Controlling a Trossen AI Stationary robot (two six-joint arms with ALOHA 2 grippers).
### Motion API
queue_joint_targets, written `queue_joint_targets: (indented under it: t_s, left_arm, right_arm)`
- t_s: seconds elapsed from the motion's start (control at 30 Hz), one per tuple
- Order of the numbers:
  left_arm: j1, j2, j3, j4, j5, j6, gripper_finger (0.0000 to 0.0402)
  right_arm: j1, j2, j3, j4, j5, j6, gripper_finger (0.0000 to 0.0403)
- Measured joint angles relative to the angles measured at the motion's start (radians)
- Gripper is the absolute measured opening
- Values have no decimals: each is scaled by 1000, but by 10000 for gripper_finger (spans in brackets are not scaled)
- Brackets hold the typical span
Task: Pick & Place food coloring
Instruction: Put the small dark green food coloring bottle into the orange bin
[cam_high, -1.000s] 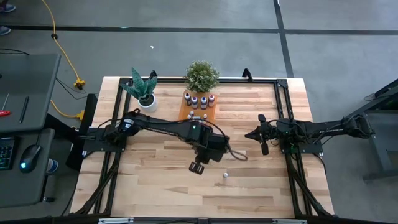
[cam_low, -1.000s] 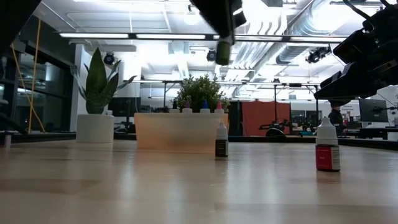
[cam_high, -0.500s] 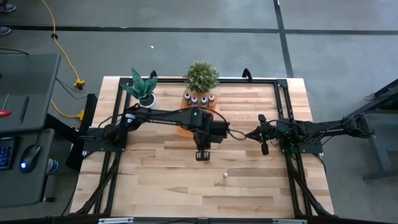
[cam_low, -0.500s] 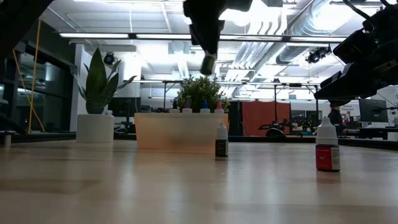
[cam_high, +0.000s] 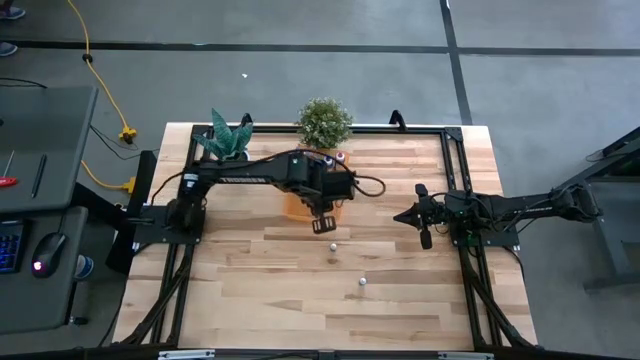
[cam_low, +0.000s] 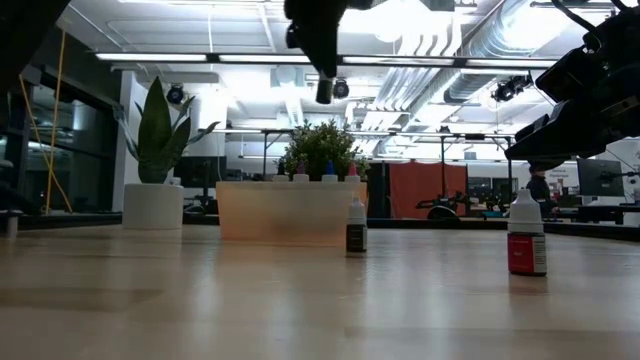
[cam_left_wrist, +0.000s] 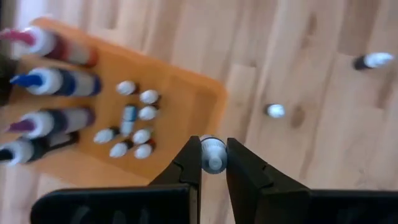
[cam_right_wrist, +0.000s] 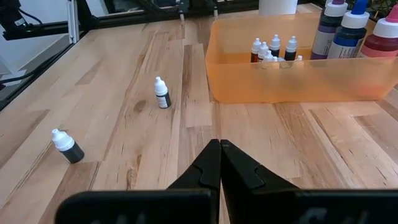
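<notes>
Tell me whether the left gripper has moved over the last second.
Yes. In the high view the left gripper, shut on a small bottle, moved toward the orange tray.

Pale planked wood table, translucent orange plastic tray

Orange tray, two potted plants.

The wooden table carries an orange tray, two potted plants and two loose bottles.
</notes>
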Motion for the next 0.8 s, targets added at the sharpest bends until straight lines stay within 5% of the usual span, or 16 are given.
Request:
queue_joint_targets:
  t_s: [0.5, 0.8]
  left_arm:
    - [36, -367, -705, 549, -37, -242, 33]
    - [91, -319, -836, 678, -54, -343, 33]
  right_arm:
    - [0, 0, 0, -2, 0, 0, 0]
    - [0, 0, 0, -3, 0, 0, 0]
